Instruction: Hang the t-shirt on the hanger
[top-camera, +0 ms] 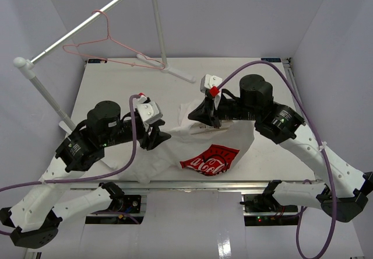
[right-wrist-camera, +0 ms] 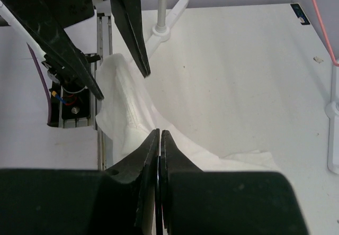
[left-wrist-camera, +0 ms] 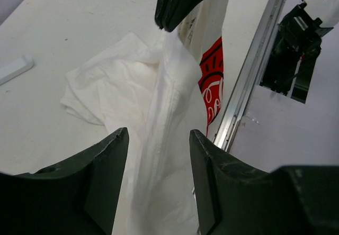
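Left fingers point(left-wrist-camera: 106, 161) are spread wide, and a long fold of the shirt point(top-camera: 175, 148) runs through the gap between them. Can't tell from the wrist view if either one actually touches the cloth. Right fingers point(right-wrist-camera: 143, 158) are pressed tight together, pinching a white edge of the shirt, and the cloth drops from them down to the desk point(top-camera: 116, 90).

In the top view the right fingers sit at about 12 o'clock of the shirt and the left ones at roughly 9 o'clock, with the fabric running from one to the other. The rest of the shirt lies crumpled on the 6 o'clock side of the desk, right along the near edge. The red logo point(top-camera: 210, 160) is face up at the shirt's 6 o'clock.

Way over at 11 o'clock a thin pink wire hanger point(top-camera: 109, 37) hangs on the metal rail point(top-camera: 87, 24), well apart from the shirt.
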{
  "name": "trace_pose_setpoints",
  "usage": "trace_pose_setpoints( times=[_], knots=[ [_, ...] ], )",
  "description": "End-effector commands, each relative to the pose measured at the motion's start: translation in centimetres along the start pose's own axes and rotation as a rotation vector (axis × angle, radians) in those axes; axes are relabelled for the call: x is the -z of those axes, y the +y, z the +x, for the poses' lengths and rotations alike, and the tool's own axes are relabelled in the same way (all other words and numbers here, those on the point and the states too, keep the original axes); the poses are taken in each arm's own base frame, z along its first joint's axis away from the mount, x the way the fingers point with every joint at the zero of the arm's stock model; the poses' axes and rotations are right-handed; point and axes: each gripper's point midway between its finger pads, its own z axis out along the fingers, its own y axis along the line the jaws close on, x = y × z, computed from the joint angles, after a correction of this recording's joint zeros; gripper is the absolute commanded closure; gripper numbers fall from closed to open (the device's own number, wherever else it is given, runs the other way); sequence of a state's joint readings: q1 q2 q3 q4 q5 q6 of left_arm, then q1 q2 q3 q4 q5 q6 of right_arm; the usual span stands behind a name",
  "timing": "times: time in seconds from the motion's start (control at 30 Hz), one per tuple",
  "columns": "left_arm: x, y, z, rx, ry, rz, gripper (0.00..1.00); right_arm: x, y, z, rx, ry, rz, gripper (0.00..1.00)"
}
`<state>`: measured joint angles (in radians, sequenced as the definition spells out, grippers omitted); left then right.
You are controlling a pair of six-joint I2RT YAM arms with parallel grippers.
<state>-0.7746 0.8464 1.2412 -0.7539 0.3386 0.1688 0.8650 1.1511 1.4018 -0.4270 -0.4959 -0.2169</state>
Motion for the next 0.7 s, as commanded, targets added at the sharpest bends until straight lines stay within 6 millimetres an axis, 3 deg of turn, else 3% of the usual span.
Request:
trace_pose_setpoints(
  times=[0.0,0.17,0.37,0.53,0.67],
  knots=[
    [3.3,1.8,-1.0,-0.023,-0.009,-0.155,0.4,2.6,-1.0,-5.5,0.082,-0.11,0.091,0.92],
    [4.7,3.0,1.0,-0.015,0.045,-0.253,0.4,3.3,-1.2,-7.2,0.088,-0.135,0.11,0.92],
    [4.8,3.6,2.8,-0.018,0.075,-0.296,0.42,3.7,-1.2,-8.4,0.084,-0.142,0.114,0.92],
    [5.1,6.0,4.8,-0.03,0.146,-0.433,0.39,4.4,-1.1,-9.5,0.1,-0.157,0.118,0.92],
    [5.0,7.4,5.2,-0.044,0.165,-0.508,0.38,4.8,-1.1,-10.9,0.109,-0.17,0.121,0.92]
  ],
)
